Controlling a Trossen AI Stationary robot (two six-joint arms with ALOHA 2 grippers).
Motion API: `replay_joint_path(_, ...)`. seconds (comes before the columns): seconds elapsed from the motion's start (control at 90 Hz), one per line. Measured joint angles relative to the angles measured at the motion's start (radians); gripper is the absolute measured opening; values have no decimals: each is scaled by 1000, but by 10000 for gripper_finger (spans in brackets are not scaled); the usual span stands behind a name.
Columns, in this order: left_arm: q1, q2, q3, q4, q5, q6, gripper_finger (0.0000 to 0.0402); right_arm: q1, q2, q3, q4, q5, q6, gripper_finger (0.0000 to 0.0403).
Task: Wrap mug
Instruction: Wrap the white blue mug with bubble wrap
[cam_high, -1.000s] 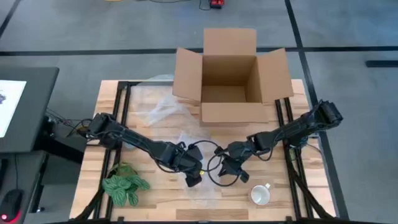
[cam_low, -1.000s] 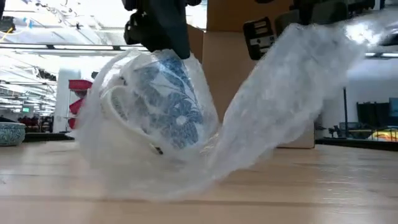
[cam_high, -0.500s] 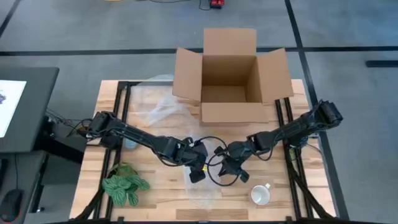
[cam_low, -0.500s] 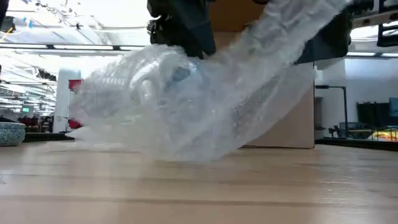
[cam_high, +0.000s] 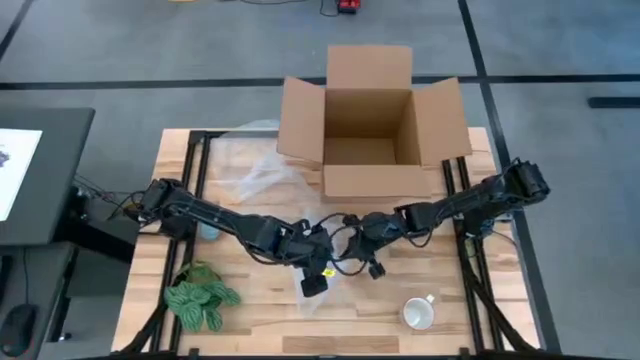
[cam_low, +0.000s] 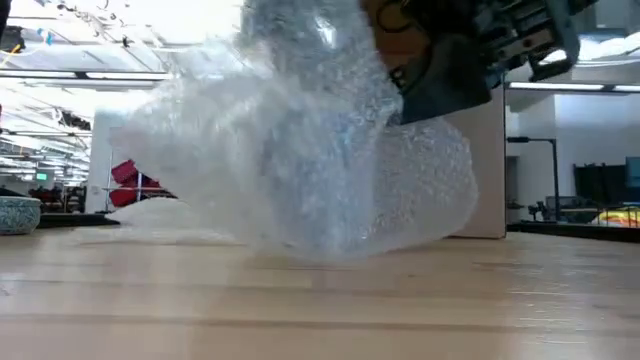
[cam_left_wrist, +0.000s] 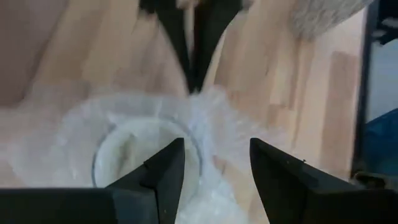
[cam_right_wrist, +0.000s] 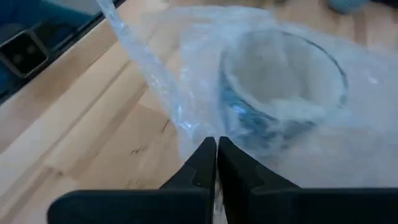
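Two arms, high view: the left gripper (cam_high: 313, 283) and right gripper (cam_high: 374, 266) meet at the table's middle over a sheet of bubble wrap (cam_high: 325, 296); the mug being wrapped is hidden under them here.
Table, high view: an open cardboard box (cam_high: 370, 125) stands at the far edge, a second white mug (cam_high: 419, 313) lies near the front right, a green plant (cam_high: 200, 297) at the front left, and more loose plastic film (cam_high: 258, 178) beside the box.
Low view: the bubble wrap (cam_low: 300, 160) bulges in a mound on the wooden table (cam_low: 320, 310), folded right over, so the mug inside shows only as a bluish shade; a dark gripper comes in above it.
Left wrist view: the left gripper (cam_left_wrist: 214, 165) has its fingers spread apart and holding nothing, poised just above the mug (cam_left_wrist: 146, 149), whose white rim shows through the wrap.
Right wrist view: the right gripper (cam_right_wrist: 216, 155) is pinched tight on an edge of the bubble wrap (cam_right_wrist: 155, 74), drawn across the blue-patterned mug (cam_right_wrist: 280, 87) standing upright.
Step in hand: folding the sheet over the mug, by my reading; the wrap looks loose.
Next move: probably the left gripper must pin the folded wrap against the mug so the right can let go and take another edge.
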Motion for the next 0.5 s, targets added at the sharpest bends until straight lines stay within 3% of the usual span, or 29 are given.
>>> replay_joint_path(0.211, -32, -2, 42, -76, -3, 3, 160, -24, 0, 0, -2, 1, 129, 0)
replay_joint_path(0.5, -117, -2, 42, -222, 6, -155, 156, -61, 0, 0, -6, 2, 253, 0)
